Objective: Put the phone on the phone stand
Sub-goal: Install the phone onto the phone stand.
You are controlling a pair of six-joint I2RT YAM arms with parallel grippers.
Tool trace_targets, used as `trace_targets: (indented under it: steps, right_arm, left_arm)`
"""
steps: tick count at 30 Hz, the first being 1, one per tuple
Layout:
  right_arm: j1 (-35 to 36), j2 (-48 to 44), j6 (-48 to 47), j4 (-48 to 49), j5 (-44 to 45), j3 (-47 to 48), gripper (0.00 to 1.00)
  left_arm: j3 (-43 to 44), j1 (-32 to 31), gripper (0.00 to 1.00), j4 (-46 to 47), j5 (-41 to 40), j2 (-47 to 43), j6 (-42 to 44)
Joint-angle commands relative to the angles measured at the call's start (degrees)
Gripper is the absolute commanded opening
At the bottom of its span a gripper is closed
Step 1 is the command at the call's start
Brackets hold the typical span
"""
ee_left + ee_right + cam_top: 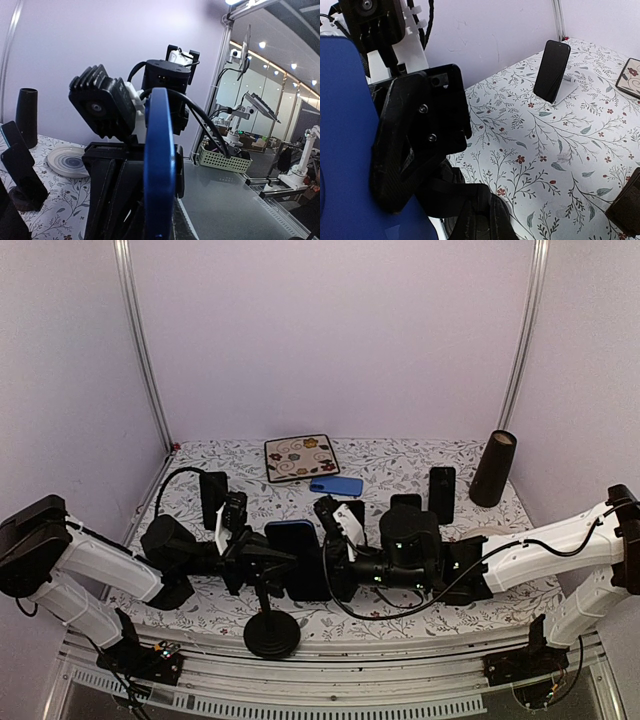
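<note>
Now the left claw (325,558) clamps the blue phone (292,538). Just below it, the closed right claw (268,560) steadies the phone stand (272,633). Next: lower and seat it.

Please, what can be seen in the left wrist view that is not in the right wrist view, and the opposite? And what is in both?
Only the left wrist view: a dark cylinder, a ringed plate and a pale basket beyond the table.
Only the right wrist view: a black phone leaning on a white stand, and the corner of a flowered tile.
Both: the blue phone, edge-on in the left wrist view and showing its broad face in the right, and the floral tablecloth.
</note>
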Motion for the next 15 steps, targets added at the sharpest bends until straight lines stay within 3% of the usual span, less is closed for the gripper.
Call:
trace_targets:
  steps: [1, 15]
  right_arm:
    - [1.4, -1.6, 0.6, 6.4, -0.8, 0.5, 0.02]
    - [4.4, -0.2, -0.3, 0.6, 16.2, 2.6, 0.02]
  left_arm:
    - [-1.3, 1.5, 0.0, 0.3, -1.7, 0.2, -0.5]
    - [-5.2, 1.2, 0.0, -16.1, -6.6, -10.8, 2.6]
